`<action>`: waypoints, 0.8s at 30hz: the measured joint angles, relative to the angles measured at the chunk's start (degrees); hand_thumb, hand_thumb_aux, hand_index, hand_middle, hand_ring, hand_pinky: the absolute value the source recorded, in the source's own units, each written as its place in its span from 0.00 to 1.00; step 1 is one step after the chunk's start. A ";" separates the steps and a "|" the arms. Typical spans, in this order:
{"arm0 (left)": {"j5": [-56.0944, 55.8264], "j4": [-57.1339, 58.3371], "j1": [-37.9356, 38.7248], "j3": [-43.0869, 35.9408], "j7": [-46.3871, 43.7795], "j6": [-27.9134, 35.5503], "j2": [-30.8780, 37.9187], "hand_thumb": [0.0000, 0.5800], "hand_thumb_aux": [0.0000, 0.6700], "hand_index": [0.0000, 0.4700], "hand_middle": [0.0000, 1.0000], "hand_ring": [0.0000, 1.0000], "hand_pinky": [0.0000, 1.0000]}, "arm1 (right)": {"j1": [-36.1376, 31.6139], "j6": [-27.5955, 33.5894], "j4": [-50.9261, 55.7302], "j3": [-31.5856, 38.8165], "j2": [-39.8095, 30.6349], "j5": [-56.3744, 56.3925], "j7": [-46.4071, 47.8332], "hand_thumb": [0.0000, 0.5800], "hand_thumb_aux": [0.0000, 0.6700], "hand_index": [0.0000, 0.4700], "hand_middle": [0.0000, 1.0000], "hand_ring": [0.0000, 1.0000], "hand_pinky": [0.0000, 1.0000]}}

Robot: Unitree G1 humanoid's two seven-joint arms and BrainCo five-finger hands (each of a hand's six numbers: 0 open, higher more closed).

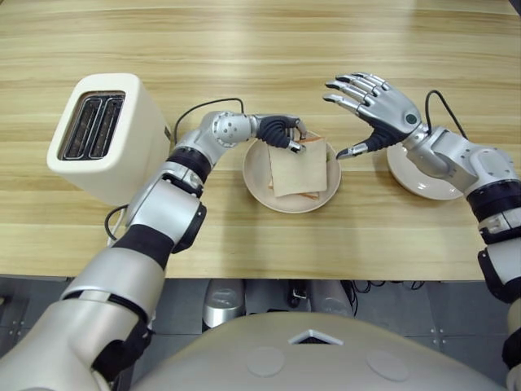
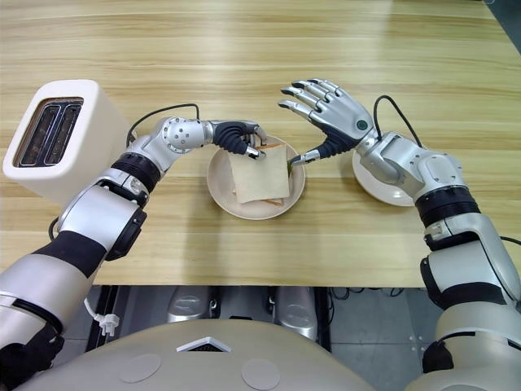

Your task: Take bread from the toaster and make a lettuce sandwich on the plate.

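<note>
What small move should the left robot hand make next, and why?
Probably open the left robot hand and let go of the bread slice. It pinches the slice by the middle of its far edge, and the slice already seems to lie flat on the filling and lower slice.

2 head eyes overlook the same table (image 1: 260, 49).

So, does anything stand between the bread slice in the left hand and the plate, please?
Yes, the filling and another bread slice do: the left hand holds the bread slice over the plate, with the open right hand at its right rim.
</note>
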 measured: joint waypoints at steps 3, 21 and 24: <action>1.25 0.54 -0.69 -0.73 1.76 1.57 -1.08 1.00 1.00 0.98 1.00 1.00 1.00 | 2.21 -3.36 -4.66 -1.32 -1.77 3.60 3.47 0.00 0.00 0.00 0.00 0.00 0.00; 5.82 2.38 -1.57 -3.38 7.80 5.78 -2.58 1.00 1.00 0.98 1.00 1.00 1.00 | 12.39 -5.69 -20.78 -0.17 -1.81 13.22 37.20 0.00 0.00 0.00 0.00 0.00 0.00; 6.50 2.45 -1.82 -3.40 8.23 5.92 -3.15 1.00 1.00 0.98 1.00 1.00 1.00 | 12.05 -4.90 -18.59 1.01 -0.60 10.56 39.14 0.00 0.00 0.00 0.00 0.00 0.00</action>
